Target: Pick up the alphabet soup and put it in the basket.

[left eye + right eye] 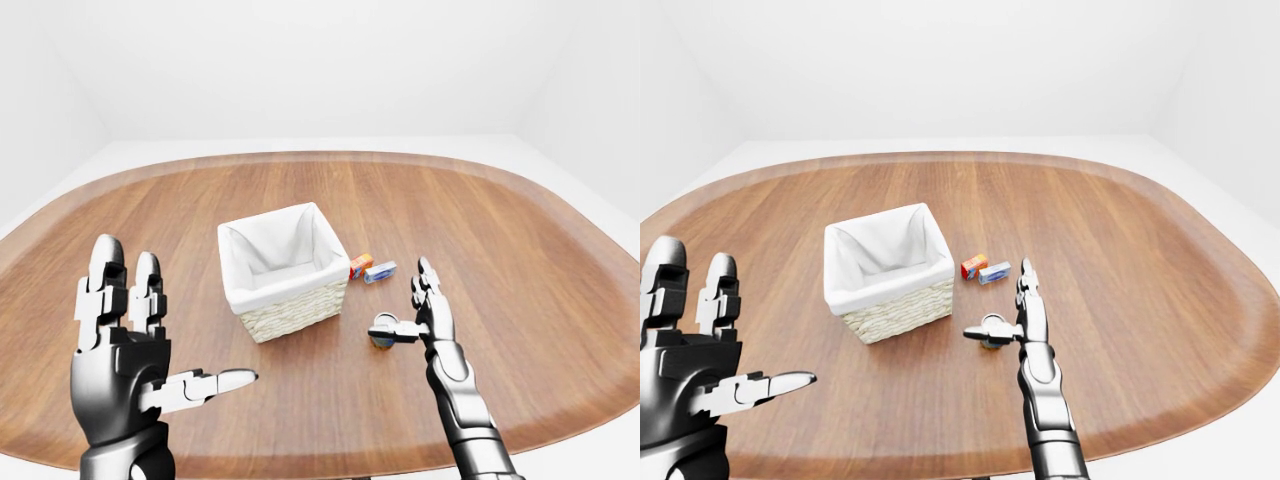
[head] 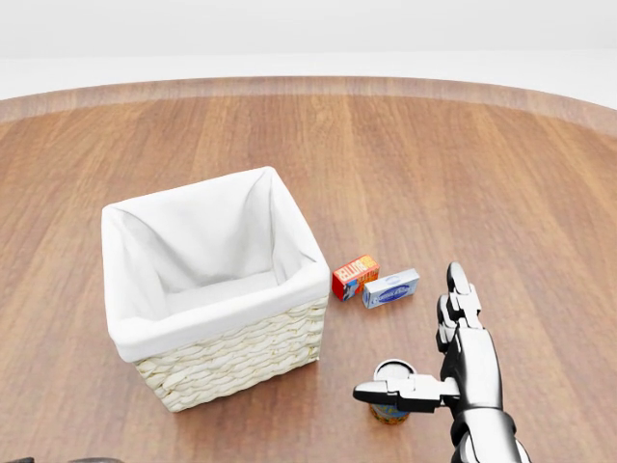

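Fingers: the right hand is spread open, thumb stretched out over the can's top, gripping nothing.
Left hand: raised, open, empty.
Can: the soup stands upright on the table, near its bottom edge in the head view.
Progress: nothing lifted yet; grasp, carry and drop remain.
Basket: empty, left of the can.
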